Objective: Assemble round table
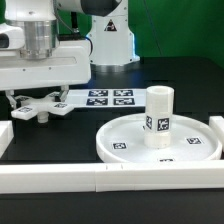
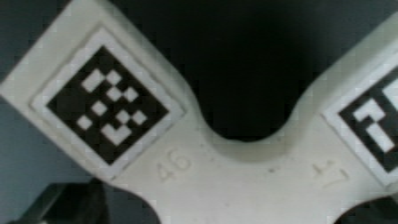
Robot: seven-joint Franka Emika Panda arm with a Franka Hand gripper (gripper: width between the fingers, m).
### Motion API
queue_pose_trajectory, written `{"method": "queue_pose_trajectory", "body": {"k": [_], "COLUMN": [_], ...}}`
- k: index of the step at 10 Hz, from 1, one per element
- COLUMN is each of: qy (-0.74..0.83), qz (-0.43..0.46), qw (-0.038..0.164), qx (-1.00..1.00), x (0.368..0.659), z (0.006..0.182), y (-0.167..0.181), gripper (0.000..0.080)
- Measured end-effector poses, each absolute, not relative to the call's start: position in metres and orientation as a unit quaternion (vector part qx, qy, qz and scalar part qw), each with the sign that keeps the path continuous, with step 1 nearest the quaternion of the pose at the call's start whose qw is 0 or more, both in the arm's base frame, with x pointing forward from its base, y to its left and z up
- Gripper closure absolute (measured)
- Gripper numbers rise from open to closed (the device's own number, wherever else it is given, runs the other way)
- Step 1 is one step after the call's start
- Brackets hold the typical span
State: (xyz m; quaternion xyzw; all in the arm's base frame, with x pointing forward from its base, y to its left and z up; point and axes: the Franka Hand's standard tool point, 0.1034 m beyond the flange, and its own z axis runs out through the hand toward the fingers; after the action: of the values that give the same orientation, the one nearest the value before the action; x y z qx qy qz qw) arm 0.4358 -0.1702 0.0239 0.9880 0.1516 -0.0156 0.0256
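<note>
While green wall (image 1: pixel 185 35) stands behind, black tabletop (image 1: pixel 60 138) bears the disc (image 1: pixel 195 135).

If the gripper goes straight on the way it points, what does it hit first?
The cross-shaped piece: the gripper points down right over it, and the piece fills the wrist view. Depth is unclear, so it may already be in contact.

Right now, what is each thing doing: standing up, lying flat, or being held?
Cross-shaped piece: low at the table, right under the gripper; held or not, cannot tell.
Gripper: down at the cross-shaped piece; open or shut, cannot tell.
Post: standing upright on the disc.
Round disc: lying flat, rim up.
Marker board: lying flat on the table.
</note>
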Motion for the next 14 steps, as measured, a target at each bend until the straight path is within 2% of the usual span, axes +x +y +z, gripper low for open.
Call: {"method": "queue_pose_trajectory", "body": {"k": [1,5,9,11,12,14], "qy": [0.152,0.155,0.099,0.037,0.037,0.041], "qz": [-0.015,-0.012,-0.014,-0.013,-0.007,-0.011], "qw": [0.026,0.025,0.009,0.000,0.001,0.001], "qx": [0.988,0.988,0.995,0.999,0.999,0.999], "x": [0.436,0.441,0.465,0.502,0.515,0.511], "z": [0.025,0.029,0.057,0.082,0.088,0.084], "y": [-0.170,-0.161,-0.086,-0.043,-0.031,-0.035], "gripper": [0.0343,0.0356,0.0354,0.0354,0.0354,0.0354]}}
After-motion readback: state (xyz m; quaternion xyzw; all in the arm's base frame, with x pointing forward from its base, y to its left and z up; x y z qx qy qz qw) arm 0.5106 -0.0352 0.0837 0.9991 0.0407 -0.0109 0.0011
